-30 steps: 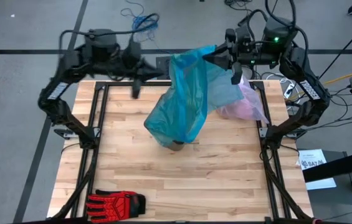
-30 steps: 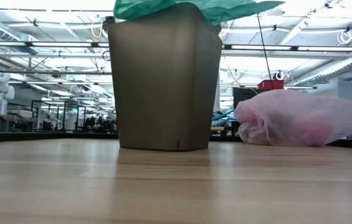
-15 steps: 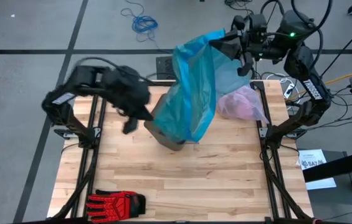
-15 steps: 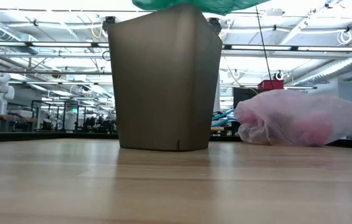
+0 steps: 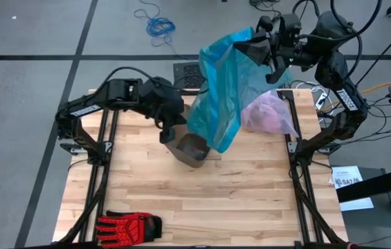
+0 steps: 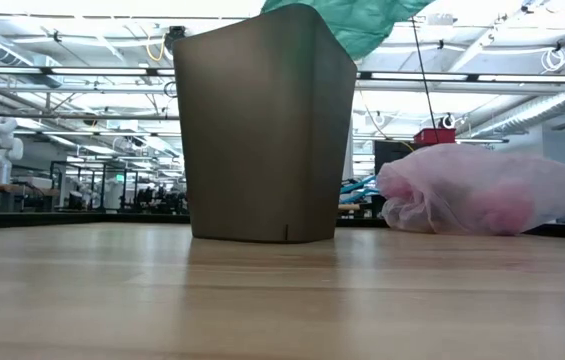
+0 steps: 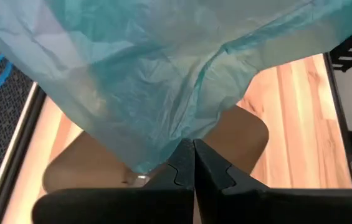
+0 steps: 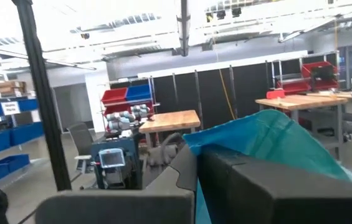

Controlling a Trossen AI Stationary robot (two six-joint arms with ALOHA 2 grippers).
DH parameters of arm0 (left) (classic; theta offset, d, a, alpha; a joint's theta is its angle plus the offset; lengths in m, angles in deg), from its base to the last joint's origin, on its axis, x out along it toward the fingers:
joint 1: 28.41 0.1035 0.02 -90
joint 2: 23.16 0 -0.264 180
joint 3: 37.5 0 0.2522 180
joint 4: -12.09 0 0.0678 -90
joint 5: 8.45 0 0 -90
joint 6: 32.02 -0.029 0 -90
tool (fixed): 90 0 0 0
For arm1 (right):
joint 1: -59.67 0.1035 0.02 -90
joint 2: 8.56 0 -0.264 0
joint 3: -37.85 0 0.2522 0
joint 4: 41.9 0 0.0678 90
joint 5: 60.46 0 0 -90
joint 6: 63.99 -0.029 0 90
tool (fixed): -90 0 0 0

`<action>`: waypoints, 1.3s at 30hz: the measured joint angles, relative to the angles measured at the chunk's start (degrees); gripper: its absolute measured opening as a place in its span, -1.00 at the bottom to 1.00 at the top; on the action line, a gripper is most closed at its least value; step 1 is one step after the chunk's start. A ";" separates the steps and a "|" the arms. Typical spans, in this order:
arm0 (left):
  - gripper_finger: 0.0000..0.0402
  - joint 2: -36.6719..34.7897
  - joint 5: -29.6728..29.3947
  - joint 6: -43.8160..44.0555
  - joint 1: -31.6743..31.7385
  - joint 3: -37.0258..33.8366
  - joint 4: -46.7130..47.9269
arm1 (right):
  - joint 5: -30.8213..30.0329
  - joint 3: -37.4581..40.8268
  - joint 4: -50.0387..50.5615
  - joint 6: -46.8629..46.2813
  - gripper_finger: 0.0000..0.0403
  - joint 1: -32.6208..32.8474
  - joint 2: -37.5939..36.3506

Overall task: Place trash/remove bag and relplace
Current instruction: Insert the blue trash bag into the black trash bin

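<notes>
The right gripper [image 5: 268,48] is up high beyond the table's far edge, at about one o'clock from the table's middle, fingers clamped tight on the top of the teal bag [image 5: 219,90]. That teal plastic hangs long and loose from the grip, its lower end draping over the far rim of the brown bin [image 5: 193,149] near the table's centre. In the right wrist view the teal film [image 8: 269,140] spills out right from between the pressed-together fingers. The left gripper [image 5: 167,131] sits at the bin's nine o'clock side, just at its rim, fingers pressed together with nothing held; in its own wrist view the fingertips [image 7: 193,163] meet just under the hanging teal sheet [image 7: 163,68], with the bin's open mouth [image 7: 244,134] right below. From table height the bin [image 6: 267,125] stands upright and the teal plastic [image 6: 352,20] trails off its top toward the right. The pink bag [image 5: 270,114] lies on the table at about two o'clock from the bin, well apart from it, a soft crumpled heap [image 6: 487,190] resting flat near the far right rail. A red glove [image 5: 129,225] lies at the table's seven o'clock corner.
</notes>
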 joint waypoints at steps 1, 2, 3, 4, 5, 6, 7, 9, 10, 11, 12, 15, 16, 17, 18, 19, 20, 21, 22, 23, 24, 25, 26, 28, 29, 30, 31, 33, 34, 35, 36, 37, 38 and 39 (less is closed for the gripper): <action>-1.00 -0.48 0.02 0.17 0.21 -0.49 -0.03 | 0.02 0.00 -0.35 -0.16 -1.00 0.29 0.00; -1.00 -0.90 0.04 0.17 0.31 -0.81 0.13 | 0.04 0.00 -0.64 -0.38 -1.00 0.54 0.00; -1.00 -1.61 0.00 0.21 0.49 -0.99 0.17 | 0.02 0.00 -0.89 -0.72 -1.00 0.78 0.02; -1.00 -2.54 -0.10 0.27 0.75 -1.09 0.67 | -0.04 0.00 -1.19 -0.88 -1.00 1.09 0.17; -1.00 -3.56 -0.18 0.34 1.03 -1.13 1.31 | -0.06 0.00 -1.59 -1.18 -1.00 1.46 0.34; -1.00 -4.62 -0.30 0.52 1.24 -1.13 1.73 | -0.08 0.00 -2.04 -1.69 -1.00 1.91 0.66; -1.00 -5.80 -0.44 1.17 1.45 -1.13 1.99 | -0.17 0.00 -2.69 -2.31 -1.00 2.41 1.05; -1.00 -8.37 -0.65 2.16 1.91 -1.13 2.23 | -0.23 0.00 -3.66 -3.06 -1.00 3.43 2.02; -1.00 -9.59 -1.07 3.03 1.98 -1.13 2.17 | -0.23 0.00 -4.41 -3.52 -1.00 4.05 2.59; -1.00 -10.82 -2.01 3.52 2.00 -1.13 2.20 | -0.20 0.00 -4.88 -4.15 -1.00 4.55 3.09; -1.00 -11.97 -3.37 4.33 2.00 -1.13 2.23 | -0.11 0.00 -5.23 -4.57 -1.00 4.99 3.49; -1.00 -14.76 -7.25 6.09 2.02 -1.13 2.08 | 0.50 0.00 -6.98 -6.60 -1.00 6.40 5.02; -1.00 -15.41 -8.19 6.63 2.02 -1.13 2.08 | 0.56 0.00 -6.99 -6.98 -1.00 6.74 5.46; -1.00 -15.95 -9.01 7.40 2.02 -1.13 2.08 | 0.81 0.00 -7.10 -7.33 -1.00 7.20 5.96; -1.00 -16.42 -9.62 7.83 2.02 -1.13 2.07 | 1.29 0.00 -7.02 -7.89 -1.00 7.52 6.41; -1.00 -16.72 -10.22 7.95 2.02 -1.13 2.06 | 1.70 0.00 -7.06 -8.63 -1.00 7.79 6.95; -1.00 -16.80 -10.74 7.95 2.02 -1.13 1.89 | 2.11 0.00 -6.89 -9.38 -1.00 8.17 7.32; -1.00 -16.85 -11.28 7.95 2.02 -1.13 1.67 | 2.84 0.00 -6.81 -9.87 -1.00 8.53 7.89; -1.00 -16.85 -11.73 7.96 2.00 -1.13 1.56 | 3.46 0.00 -7.10 -10.15 -1.00 9.03 8.49; -1.00 -16.83 -12.15 7.97 2.01 -1.13 1.63 | 3.54 0.00 -7.00 -10.46 -1.00 9.48 8.92; -1.00 -16.76 -12.82 7.94 2.00 -1.13 1.67 | 4.00 0.00 -7.00 -10.80 -1.00 9.95 9.52; -1.00 -16.59 -13.83 7.90 2.01 -1.13 1.68 | 5.03 0.00 -7.17 -11.29 -1.00 10.41 10.17; -1.00 -16.35 -15.12 7.90 2.02 -1.13 1.72 | 6.09 0.00 -7.32 -11.97 -1.00 10.79 10.81; -1.00 -16.14 -17.21 7.89 2.02 -1.13 2.05 | 8.24 0.00 -7.36 -13.44 -1.00 11.37 12.03; -1.00 -16.13 -18.59 7.67 2.02 -1.13 2.08 | 9.19 0.00 -7.38 -14.06 -1.00 11.61 12.65; -1.00 -16.13 -20.31 7.29 2.02 -1.13 1.98 | 10.36 0.00 -7.48 -14.64 -1.00 11.93 13.17; -1.00 -16.20 -22.29 6.73 2.00 -1.13 1.74 | 11.62 0.00 -7.52 -15.11 -1.00 12.14 13.55; -1.00 -16.71 -26.55 5.82 2.17 -1.13 1.21 | 14.52 0.00 -8.23 -16.20 -1.00 12.17 14.23; -1.00 -16.91 -28.31 5.48 2.49 -1.13 0.61 | 16.32 0.00 -8.83 -16.82 -1.00 12.18 14.46; -1.00 -17.03 -28.81 4.73 3.03 -1.13 -0.83 | 18.40 0.00 -9.54 -17.39 -1.00 12.25 14.72; -1.00 -17.08 -28.83 3.49 4.12 -1.12 -2.89 | 20.24 0.00 -10.20 -17.82 -1.00 12.34 14.98; -1.00 -17.23 -28.79 1.46 5.70 -1.11 -5.25 | 21.81 0.00 -10.47 -18.13 -1.00 12.48 15.18; -1.00 -17.58 -27.93 -0.96 7.33 -1.11 -7.84 | 23.18 0.00 -10.69 -18.43 -1.00 12.48 15.36; -1.00 -17.83 -26.03 -3.46 9.27 -1.13 -10.30 | 24.26 0.00 -10.65 -18.69 -1.00 12.48 15.51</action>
